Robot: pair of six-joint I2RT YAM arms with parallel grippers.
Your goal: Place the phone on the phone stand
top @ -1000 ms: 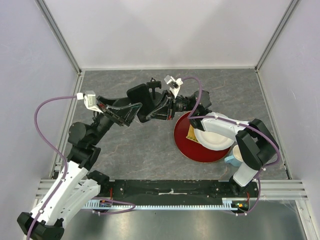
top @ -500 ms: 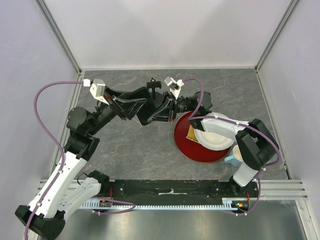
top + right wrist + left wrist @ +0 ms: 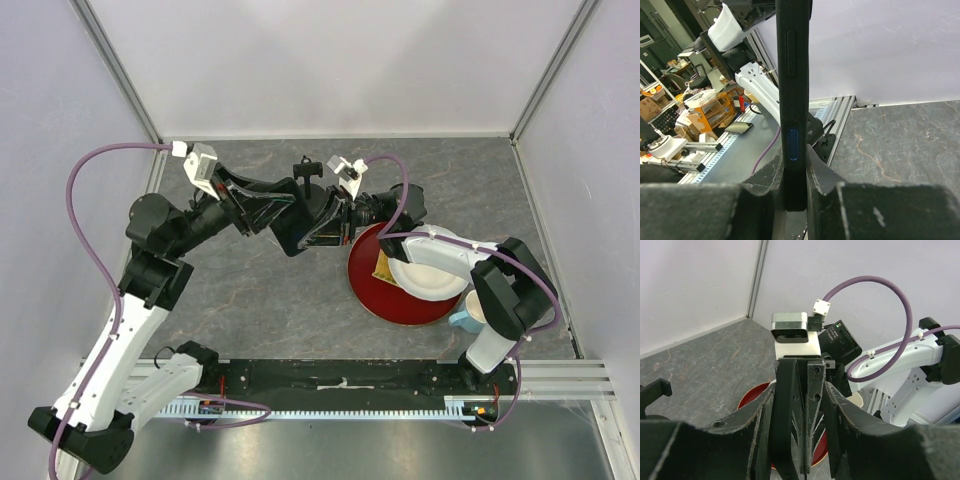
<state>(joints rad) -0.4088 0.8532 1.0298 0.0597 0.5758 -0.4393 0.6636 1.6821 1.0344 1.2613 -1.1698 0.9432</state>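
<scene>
The phone (image 3: 792, 100) stands edge-on between the fingers of my right gripper (image 3: 794, 165), which is shut on its lower end. In the top view the phone (image 3: 300, 218) sits in the dark cluster where both grippers meet, above the table. My left gripper (image 3: 800, 407) straddles the phone's other end (image 3: 785, 410). Its jaws stand wider than the phone's thickness, with a gap on one side. From above, the left gripper (image 3: 285, 212) faces the right gripper (image 3: 320, 225). The phone stand (image 3: 305, 172) stands just behind them; its clamp head (image 3: 652, 390) shows in the left wrist view.
A red plate (image 3: 365, 290) lies right of the grippers, holding a white plate (image 3: 430, 275) and a yellow item (image 3: 385, 268). A light blue cup (image 3: 465, 318) stands by the right arm's base. White walls enclose the grey table on three sides.
My left arm has swung its wrist up and to the right, bringing its gripper further in around the phone. The right gripper has barely moved.
</scene>
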